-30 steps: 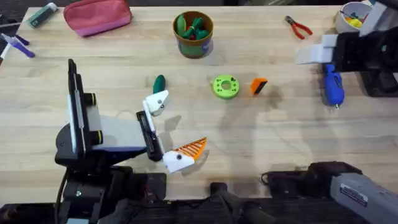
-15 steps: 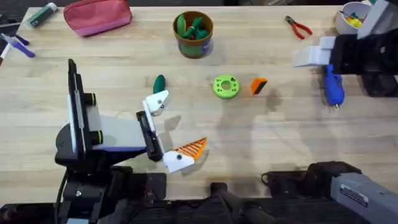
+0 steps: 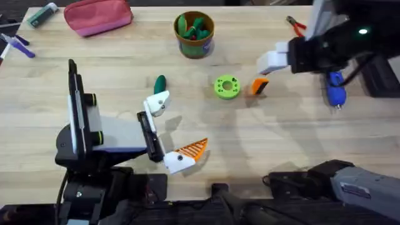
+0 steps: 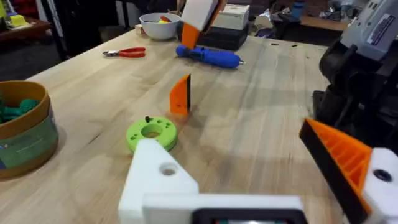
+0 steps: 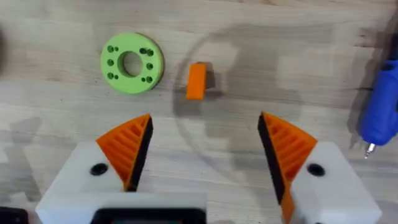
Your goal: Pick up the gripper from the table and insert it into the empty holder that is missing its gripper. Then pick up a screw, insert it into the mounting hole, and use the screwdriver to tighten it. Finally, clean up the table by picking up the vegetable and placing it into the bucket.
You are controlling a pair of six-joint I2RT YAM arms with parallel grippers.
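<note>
Your tabletop [image 3: 125,56] count

You had one loose gripper [image 3: 260,85], one green ring [image 3: 226,87], one screwdriver [image 3: 335,88], one vegetable [image 3: 160,82], one bucket [image 3: 194,34], one pair of pliers [image 4: 124,53], and one pink pouch [image 3: 98,16].

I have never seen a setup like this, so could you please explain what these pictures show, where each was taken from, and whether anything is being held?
Two robot arms work at a wooden table. One picture looks down from above; the other two come from cameras on each wrist.

The left gripper rests low, one finger missing its orange tip: that bare white mount is the holder. The right gripper, jaws open, hovers over the loose orange gripper.

Also there: a green ring, the blue screwdriver, the green vegetable, the bucket, red pliers and a pink pouch. Nothing is held.
</note>
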